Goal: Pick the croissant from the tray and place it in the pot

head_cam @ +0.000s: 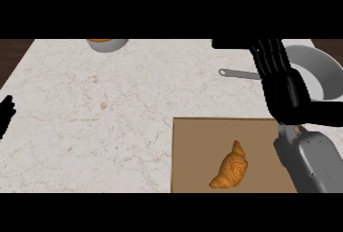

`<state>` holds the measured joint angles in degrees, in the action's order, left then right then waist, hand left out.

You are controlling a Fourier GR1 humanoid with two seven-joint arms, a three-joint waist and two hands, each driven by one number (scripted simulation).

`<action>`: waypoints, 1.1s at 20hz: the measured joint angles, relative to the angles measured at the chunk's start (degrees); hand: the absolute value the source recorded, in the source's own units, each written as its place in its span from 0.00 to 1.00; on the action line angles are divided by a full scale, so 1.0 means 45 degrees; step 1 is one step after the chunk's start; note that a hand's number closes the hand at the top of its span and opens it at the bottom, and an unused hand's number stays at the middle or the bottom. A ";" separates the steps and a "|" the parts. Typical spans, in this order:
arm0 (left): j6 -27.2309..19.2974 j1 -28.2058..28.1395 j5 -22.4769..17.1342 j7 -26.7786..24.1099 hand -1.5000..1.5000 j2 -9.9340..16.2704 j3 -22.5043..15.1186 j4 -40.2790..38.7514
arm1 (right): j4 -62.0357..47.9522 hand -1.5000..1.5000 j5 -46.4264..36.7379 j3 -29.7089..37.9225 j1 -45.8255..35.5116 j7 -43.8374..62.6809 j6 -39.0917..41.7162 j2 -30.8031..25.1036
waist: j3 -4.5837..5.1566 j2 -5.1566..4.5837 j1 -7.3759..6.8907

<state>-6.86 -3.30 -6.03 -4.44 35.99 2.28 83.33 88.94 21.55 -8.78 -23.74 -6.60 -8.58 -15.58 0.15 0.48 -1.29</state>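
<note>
Crescent croissant (231,167) lies on flat tray (194,149) (brown); right hand (281,81) above, fingers straight.

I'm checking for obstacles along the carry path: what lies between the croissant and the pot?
In the head view, only bare brown tray and the right hand lie between the croissant and the pot; its straight fingers overlap the pot's handle.

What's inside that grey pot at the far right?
The pot shows only a bare pale inner wall; nothing lies in the part that shows. The right hand covers its left side, so that part is hidden. The croissant lies on the tray.
</note>
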 measured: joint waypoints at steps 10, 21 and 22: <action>-0.0230 0.1189 -0.1559 0.1865 0.50 -0.2952 -0.1308 0.1209 | -0.1377 0.00 -0.4059 -0.2540 0.0764 0.2142 -0.1695 -0.1262 | 0.0164 0.0048 0.0717; -0.1196 0.1555 -0.1911 0.3582 0.50 -0.4178 -0.1898 0.2279 | 0.3782 0.00 -1.0100 -0.4864 0.3532 0.5924 -0.3056 -0.4566 | 0.0055 0.0217 0.1150; -0.1193 0.1538 -0.1926 0.3647 0.50 -0.4159 -0.1884 0.2327 | 0.4380 0.00 -1.0298 -0.4871 0.3579 0.6668 -0.2650 -0.4976 | 0.0059 0.0220 0.1146</action>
<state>-12.23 3.62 -14.70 11.98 17.28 -6.20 93.80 108.65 -24.79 -30.70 -7.64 23.40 -20.50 -37.97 0.42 1.47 3.87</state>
